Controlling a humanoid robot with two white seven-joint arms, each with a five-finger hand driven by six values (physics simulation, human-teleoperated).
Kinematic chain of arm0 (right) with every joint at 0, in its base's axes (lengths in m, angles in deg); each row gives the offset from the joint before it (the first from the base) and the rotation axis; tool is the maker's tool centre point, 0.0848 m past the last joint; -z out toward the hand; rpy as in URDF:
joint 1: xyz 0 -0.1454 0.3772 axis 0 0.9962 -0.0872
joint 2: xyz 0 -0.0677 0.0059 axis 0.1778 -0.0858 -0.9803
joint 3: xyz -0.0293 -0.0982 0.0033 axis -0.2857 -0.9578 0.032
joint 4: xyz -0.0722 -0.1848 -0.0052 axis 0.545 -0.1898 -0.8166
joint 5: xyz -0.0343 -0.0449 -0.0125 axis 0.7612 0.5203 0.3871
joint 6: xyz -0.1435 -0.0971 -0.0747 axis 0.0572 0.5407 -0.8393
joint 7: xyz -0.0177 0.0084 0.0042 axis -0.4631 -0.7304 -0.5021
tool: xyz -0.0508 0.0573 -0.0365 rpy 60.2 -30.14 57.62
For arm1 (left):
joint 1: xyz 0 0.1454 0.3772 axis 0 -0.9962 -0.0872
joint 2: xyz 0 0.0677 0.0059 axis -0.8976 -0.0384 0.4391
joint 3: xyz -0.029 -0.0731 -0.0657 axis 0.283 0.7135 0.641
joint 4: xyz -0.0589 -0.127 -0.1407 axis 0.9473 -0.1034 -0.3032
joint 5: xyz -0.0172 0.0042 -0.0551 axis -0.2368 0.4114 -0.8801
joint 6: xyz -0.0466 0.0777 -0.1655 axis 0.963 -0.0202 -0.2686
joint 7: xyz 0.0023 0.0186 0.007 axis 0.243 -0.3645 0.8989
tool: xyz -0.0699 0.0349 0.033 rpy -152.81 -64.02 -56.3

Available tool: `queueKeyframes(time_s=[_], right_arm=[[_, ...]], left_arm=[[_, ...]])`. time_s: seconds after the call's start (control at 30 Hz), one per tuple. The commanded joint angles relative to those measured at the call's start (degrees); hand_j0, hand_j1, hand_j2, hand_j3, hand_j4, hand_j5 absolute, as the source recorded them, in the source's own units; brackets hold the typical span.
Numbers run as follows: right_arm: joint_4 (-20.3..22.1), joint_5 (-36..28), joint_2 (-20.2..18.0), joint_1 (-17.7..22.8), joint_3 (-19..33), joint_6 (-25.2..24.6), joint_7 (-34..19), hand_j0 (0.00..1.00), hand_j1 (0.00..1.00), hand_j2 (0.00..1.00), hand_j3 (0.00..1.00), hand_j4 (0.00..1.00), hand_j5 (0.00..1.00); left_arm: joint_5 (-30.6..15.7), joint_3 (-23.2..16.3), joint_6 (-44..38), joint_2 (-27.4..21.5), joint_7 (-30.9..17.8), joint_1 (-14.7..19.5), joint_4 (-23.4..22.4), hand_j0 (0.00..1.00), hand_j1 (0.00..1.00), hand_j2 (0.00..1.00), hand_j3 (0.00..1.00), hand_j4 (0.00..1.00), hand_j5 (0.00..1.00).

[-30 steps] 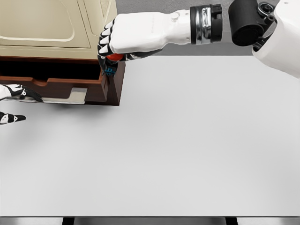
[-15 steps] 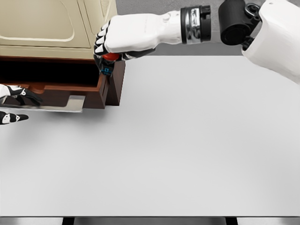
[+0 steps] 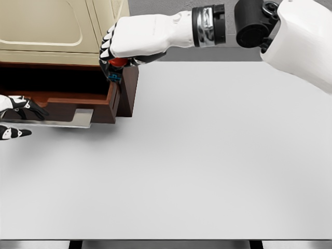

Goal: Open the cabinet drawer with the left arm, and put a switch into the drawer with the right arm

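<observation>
The brown wooden drawer [image 3: 67,98] of the cream cabinet [image 3: 57,28] is pulled out and open, and it sits on the big white table [image 3: 207,155]. The left hand [image 3: 15,116] shows at the left edge, right by the flat silver handle [image 3: 62,120] on the drawer front. Its fingers look curled at the handle, but most of the hand is cut off, so I cannot tell if they truly grip it. The right hand [image 3: 127,44] reaches in from the right and is up by the right corner of the drawer. Its fingers [image 3: 106,49] are closed tight on the small switch with a red top and a blue bottom [image 3: 116,68]. The switch hangs just over the drawer's right side wall, not inside yet. The switch looks small, light and hard, like a little plastic toy. It should not bend or squash. Its smooth sides may be a bit slippery, so a hold around the red top with fingers on both sides looks like the safe way. I think the hand needs to go a little more to the left, over the dark hollow, before it lets go.
</observation>
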Motion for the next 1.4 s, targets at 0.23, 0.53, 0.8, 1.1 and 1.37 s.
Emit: queueKeyframes(time_s=[0.23,0.53,0.8,1.1,1.37], right_arm=[[-2.5,-0.4,3.7,-0.4,-0.6,-0.1,0.0,0.54,0.54,0.54,0.54,0.54,0.54],[-4.0,-0.4,6.1,-1.0,-1.0,-0.1,0.0,0.54,0.54,0.54,0.54,0.54,0.54],[-5.6,-0.2,8.3,-1.4,-1.0,-0.1,-0.1,0.54,0.54,0.54,0.54,0.54,0.54],[-6.3,-0.1,9.8,-1.7,-1.1,-0.1,-0.3,0.57,0.57,0.57,0.57,0.57,0.57],[-6.3,0.0,9.8,-1.6,-0.8,-0.1,-0.5,0.59,0.59,0.59,0.59,0.59,0.59]], left_arm=[[2.9,-0.1,0.7,-1.1,0.3,0.3,-0.2,0.75,0.75,0.75,0.75,0.75,0.75],[2.9,-0.1,0.7,-1.7,2.5,1.2,0.1,0.64,0.64,0.64,0.64,0.64,0.64],[3.3,1.8,0.7,-3.3,2.3,2.5,1.7,0.60,0.60,0.60,0.60,0.60,0.60],[3.3,1.8,0.7,-7.3,2.4,2.1,1.7,0.60,0.60,0.60,0.60,0.60,0.60],[3.3,1.8,0.7,-8.1,2.4,1.8,1.7,0.61,0.61,0.61,0.61,0.61,0.61]])
